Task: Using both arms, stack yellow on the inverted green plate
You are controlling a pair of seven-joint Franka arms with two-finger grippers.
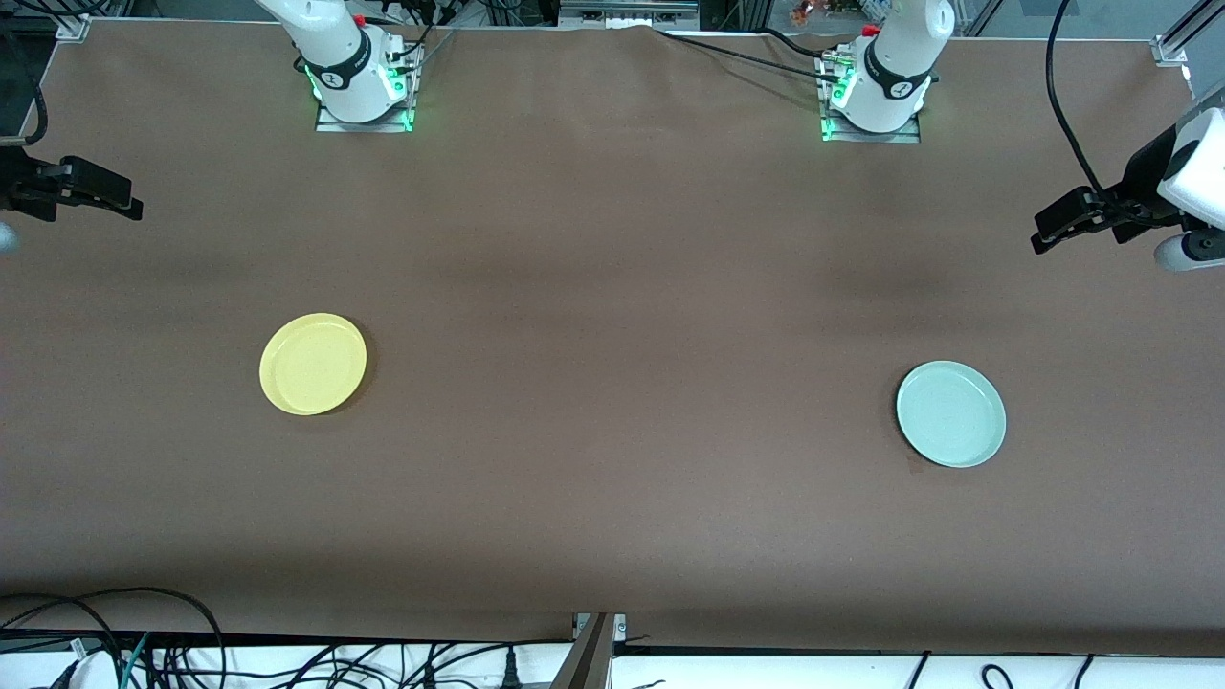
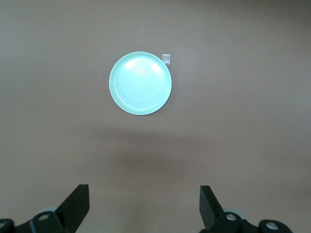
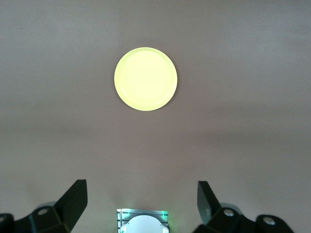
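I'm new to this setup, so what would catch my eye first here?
Two bright plates on the brown table: the yellow plate toward the right arm's end, the pale green plate toward the left arm's end. The right gripper and the left gripper hang open above them.

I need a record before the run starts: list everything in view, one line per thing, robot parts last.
round shallow bright yellow plate: one, yellow, flat on the table toward the right arm's end, rim up.
round shallow pale mint-green plate: one, pale green, on the table toward the left arm's end, rim down, a little nearer the front camera than the yellow plate.
small pale tag: one, whitish, on the table beside the green plate's rim.
brown table: one, brown, under both plates.
right gripper: one, black, open, empty, high over the table's right-arm end.
left gripper: one, black, open, empty, high over the table's left-arm end.
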